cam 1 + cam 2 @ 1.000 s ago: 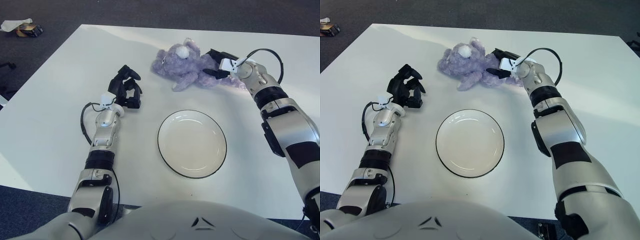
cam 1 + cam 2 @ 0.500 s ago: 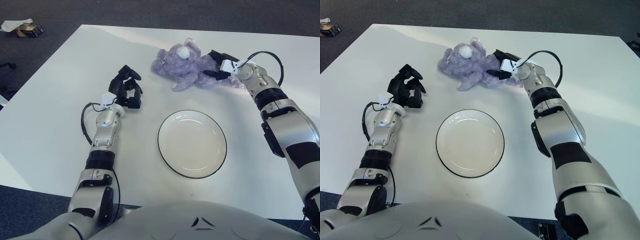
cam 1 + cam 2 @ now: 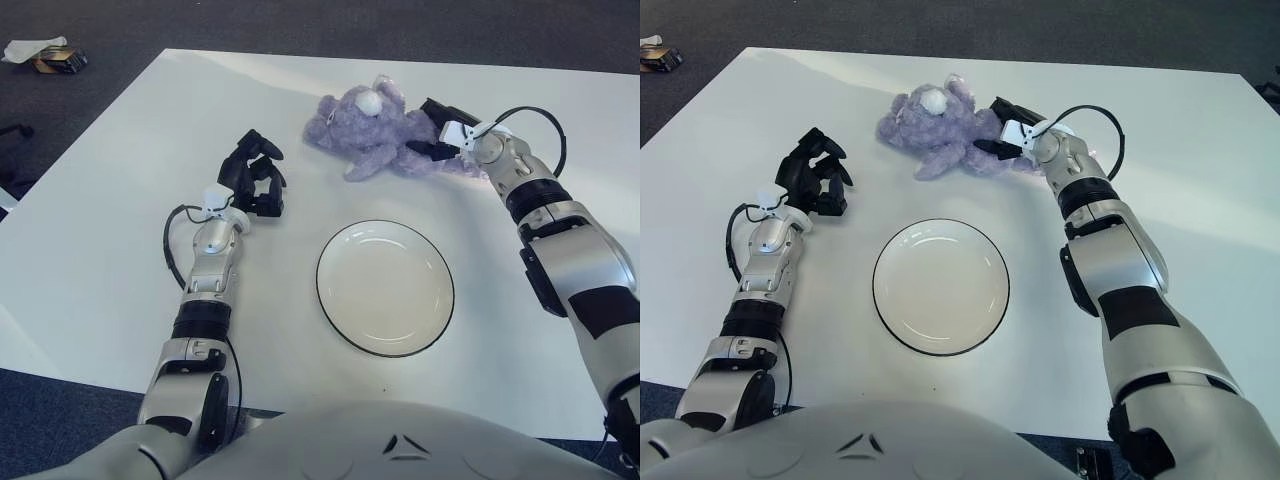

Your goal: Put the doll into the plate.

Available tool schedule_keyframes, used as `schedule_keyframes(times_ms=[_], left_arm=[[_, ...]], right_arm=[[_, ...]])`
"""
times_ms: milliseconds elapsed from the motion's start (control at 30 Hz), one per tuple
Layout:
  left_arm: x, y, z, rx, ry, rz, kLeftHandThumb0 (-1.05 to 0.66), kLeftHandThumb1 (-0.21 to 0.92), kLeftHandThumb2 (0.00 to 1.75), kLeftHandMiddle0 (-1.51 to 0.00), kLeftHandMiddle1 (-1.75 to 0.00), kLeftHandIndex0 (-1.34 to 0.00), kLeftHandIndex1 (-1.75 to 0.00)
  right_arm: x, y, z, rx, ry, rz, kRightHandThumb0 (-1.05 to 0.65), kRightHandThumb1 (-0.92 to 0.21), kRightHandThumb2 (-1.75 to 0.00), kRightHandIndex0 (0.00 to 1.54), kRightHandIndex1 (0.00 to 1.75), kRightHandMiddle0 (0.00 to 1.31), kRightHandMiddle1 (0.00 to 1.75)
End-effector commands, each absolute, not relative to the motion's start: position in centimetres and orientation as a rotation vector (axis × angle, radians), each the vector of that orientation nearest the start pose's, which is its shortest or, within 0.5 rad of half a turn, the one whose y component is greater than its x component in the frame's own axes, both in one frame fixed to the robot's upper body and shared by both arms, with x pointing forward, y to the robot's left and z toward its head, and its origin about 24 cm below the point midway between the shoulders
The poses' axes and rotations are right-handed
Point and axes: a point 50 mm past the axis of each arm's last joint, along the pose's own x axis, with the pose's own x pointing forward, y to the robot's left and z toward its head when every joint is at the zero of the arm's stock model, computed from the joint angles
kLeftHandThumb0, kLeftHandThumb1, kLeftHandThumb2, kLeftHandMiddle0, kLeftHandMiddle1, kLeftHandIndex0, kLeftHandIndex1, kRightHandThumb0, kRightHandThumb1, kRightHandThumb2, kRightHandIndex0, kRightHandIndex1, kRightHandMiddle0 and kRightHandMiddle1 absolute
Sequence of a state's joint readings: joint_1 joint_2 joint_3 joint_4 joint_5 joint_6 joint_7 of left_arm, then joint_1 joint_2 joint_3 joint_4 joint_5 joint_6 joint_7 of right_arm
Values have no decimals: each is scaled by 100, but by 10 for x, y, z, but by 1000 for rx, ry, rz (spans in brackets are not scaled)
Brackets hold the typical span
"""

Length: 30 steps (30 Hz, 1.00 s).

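Note:
A fluffy purple doll (image 3: 365, 131) with a white nose lies on the white table beyond the plate. The empty white plate (image 3: 385, 287) with a dark rim sits at the table's middle, nearer to me. My right hand (image 3: 436, 132) is at the doll's right side, its dark fingers pressed into the fur and closing around that end. My left hand (image 3: 254, 175) shows over the table left of the plate, fingers curled, holding nothing.
The white table (image 3: 120, 170) ends at a far edge just beyond the doll and a left edge by dark carpet. A small bundle of items (image 3: 42, 54) lies on the floor at far left.
My right hand and the doll are about where they were. The left hand and the plate have stayed put.

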State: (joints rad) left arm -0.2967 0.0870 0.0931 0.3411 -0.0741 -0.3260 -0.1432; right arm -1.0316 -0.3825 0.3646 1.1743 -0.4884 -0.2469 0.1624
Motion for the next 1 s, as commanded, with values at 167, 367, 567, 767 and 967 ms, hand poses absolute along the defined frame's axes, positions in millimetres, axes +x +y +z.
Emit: schedule_keyframes(times_ms=[167,367,567,767,967], left_arm=[[298,165,59,-1,-222,-82,-2,14,154,-78,-175,-48,-174],[298,164,59,5,-222,-80,-2,16,152,-77,-175,-46,-175],[299,165,58,8,-215,-83,-2,19,148,-76,-173,-44,-175],[299,165,58,11,-220,-77,-2,20,147,-75,-173,-43,-175],[299,164,58,15,-217,-74,-2,17,150,-76,-174,-45,-175]], right_arm=[[399,-174,98,-1155,120,353,-18,-35,-117,64,129,54,174],[399,-176,96,-1108,142,312,-2,-12,-139,88,127,65,175],[400,-177,95,-1061,157,267,0,-2,-152,92,135,69,175],[400,-179,94,-1004,168,218,0,2,-159,92,146,69,175],[400,-179,94,-950,152,179,0,3,-164,91,155,67,175]])
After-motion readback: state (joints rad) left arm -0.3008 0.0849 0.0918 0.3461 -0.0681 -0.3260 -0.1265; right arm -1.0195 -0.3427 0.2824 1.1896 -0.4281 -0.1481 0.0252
